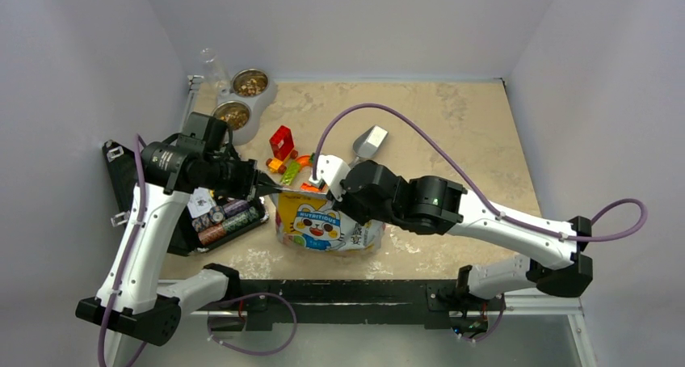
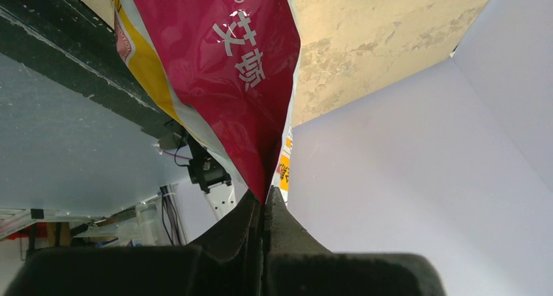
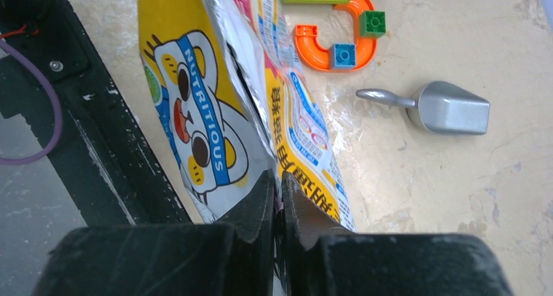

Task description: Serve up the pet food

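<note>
across the beige table (image 1: 452,132), close to its near edge, a bag (image 1: 323,228) stood upright, yellow and white, with a cartoon cat and the word nutritious on the side facing the arm bases. both arms reached in to its top.

the left gripper (image 2: 264,208) was pinched tight on the left corner of the bag's top, its fingers closed with only the red film between them. the right gripper (image 3: 279,186) was clamped the same way on the right part of the top edge, and beside it the bag's mouth gaped a little between its two layers.

left of the bag lay a black tray (image 1: 182,242) holding stacks of round chips. toward the far left corner sat a grey feeder (image 1: 260,108) with two steel bowls. all the kibble (image 1: 251,83) i could see was in those bowls; whether the bag held any i couldn't tell. a clear bottle (image 1: 212,64) stood just beside the feeder.

beyond the bag lay some coloured blocks (image 1: 282,141), and to their right a silver scoop (image 3: 443,107), touching nothing.
</note>
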### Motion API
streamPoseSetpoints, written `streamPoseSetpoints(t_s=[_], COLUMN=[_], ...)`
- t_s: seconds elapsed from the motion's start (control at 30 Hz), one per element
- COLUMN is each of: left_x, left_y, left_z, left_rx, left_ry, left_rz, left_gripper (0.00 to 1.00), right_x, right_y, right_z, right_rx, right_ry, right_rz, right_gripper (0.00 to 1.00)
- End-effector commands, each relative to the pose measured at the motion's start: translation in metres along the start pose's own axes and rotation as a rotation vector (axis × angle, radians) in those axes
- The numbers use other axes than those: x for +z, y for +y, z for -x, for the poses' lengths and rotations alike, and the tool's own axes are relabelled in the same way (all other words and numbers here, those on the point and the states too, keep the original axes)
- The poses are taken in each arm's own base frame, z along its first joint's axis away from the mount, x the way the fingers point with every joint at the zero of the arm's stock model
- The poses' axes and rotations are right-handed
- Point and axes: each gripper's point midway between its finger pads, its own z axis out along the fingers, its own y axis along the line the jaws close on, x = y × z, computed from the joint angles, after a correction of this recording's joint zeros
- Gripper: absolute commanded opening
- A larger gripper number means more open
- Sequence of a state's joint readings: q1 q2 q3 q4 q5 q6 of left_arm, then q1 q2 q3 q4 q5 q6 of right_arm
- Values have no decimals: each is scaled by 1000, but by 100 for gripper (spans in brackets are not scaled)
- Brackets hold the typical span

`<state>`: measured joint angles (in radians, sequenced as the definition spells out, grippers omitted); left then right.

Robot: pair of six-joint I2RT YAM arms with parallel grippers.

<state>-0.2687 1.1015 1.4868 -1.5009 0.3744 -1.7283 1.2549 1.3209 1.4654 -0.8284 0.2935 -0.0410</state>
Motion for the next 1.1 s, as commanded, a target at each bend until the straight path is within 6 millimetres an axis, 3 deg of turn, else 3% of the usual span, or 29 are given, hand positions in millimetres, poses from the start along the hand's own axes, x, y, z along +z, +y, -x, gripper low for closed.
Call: streamPoseSetpoints(t_s=[0.0, 0.07, 0.17, 0.23, 0.27, 0.37, 0.4, 0.43, 0.5, 0.57, 0.67, 0.83, 1.07], left_x=[-25, -26, -25, -25, -26, -26, -25, -24, -21, -19, -16, -3, 15], left_y=[-13, -11, -6, -3, -2, -5, -4, -2, 2, 5, 14, 28, -6], left_z=[8, 8, 10, 10, 10, 9, 8, 4, -4, -16, -43, -71, -78], left_rx=[-25, -32, -34, -37, -38, -19, -11, -1, 27, 65, 134, 157, 123], left_ry=[-62, -63, -69, -71, -72, -63, -55, -31, 5, 40, 87, 134, 102], left_rz=[-152, -148, -140, -137, -137, -172, -174, -167, -146, -130, -96, -37, -97], left_gripper=[0, 0, 0, 0, 0, 1, 14, 35, 56, 64, 67, 69, 69], right_x=[-26, -27, -30, -34, -35, -39, -41, -42, -45, -43, -40, -43, -45], right_y=[-53, -55, -58, -56, -54, -48, -47, -45, -42, -38, -34, -28, -15], right_z=[-58, -60, -70, -73, -74, -72, -67, -58, -41, -27, -11, 7, 4], right_rx=[-19, -13, -4, 9, 12, 10, 17, 19, 30, 44, 55, 62, 9], right_ry=[169, 171, 198, 189, 185, 167, 142, 104, 59, 36, 12, -40, -27], right_rz=[-211, -222, -240, -227, -217, -170, -155, -136, -112, -86, -66, -18, 2], right_gripper=[7, 7, 17, 13, 1, 0, 0, 0, 0, 0, 0, 0, 0])
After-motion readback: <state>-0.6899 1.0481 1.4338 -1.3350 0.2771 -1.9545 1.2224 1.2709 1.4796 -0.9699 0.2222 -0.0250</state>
